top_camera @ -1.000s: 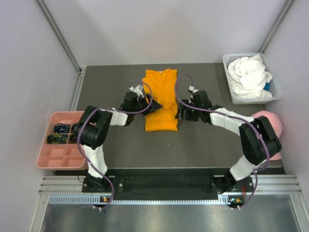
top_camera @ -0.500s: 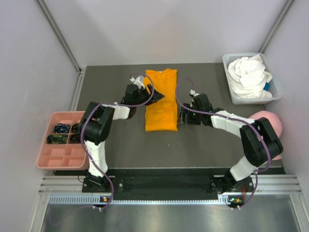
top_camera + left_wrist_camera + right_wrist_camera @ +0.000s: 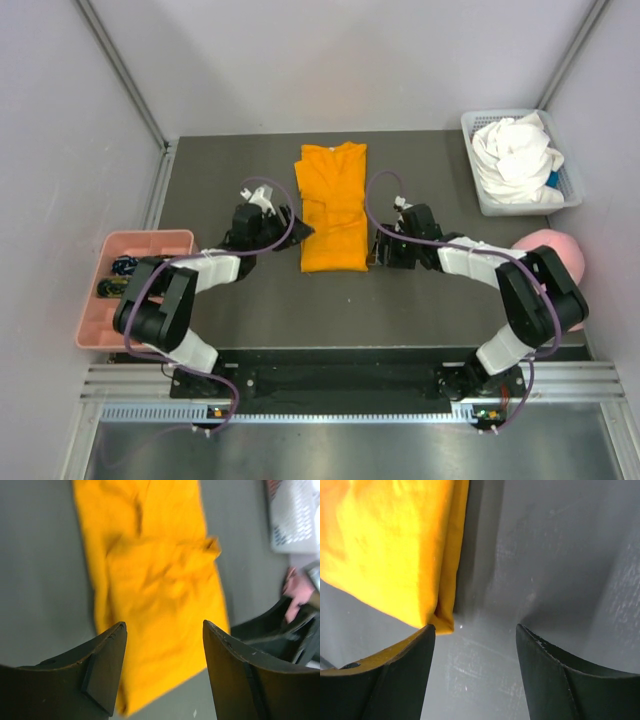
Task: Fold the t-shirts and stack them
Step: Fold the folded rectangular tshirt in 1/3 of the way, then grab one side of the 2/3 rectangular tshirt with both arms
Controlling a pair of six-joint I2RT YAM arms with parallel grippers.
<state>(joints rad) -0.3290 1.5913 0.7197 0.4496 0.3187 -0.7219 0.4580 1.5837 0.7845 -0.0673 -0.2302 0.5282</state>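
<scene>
The orange t-shirt (image 3: 333,215) lies flat in the middle of the desk (image 3: 200,180). It is folded into a long narrow strip, with the collar end toward the far wall and the straight hem toward the arms. In the left wrist view the cloth shows some soft wrinkles and a small raised fold near its right edge.

The left fingers (image 3: 298,228) are just beside the left edge of the shirt, about halfway along it, and point toward it. They stand wide apart and hold nothing. The left wrist camera looks between them onto the orange cloth.

The right fingers (image 3: 380,250) are just beside the near right corner of the shirt. They are also wide apart and hold nothing. In the right wrist view the folded corner of the shirt comes close to the tip of one finger, and bare grey desk shows between the two.

The white t-shirt (image 3: 515,155) lies crumpled in a white basket (image 3: 482,205) at the far right corner of the desk, well apart from the orange one. A pink cap (image 3: 552,245) sits at the right edge behind the right arm. A pink tray (image 3: 100,330) with compartments stands at the left edge.
</scene>
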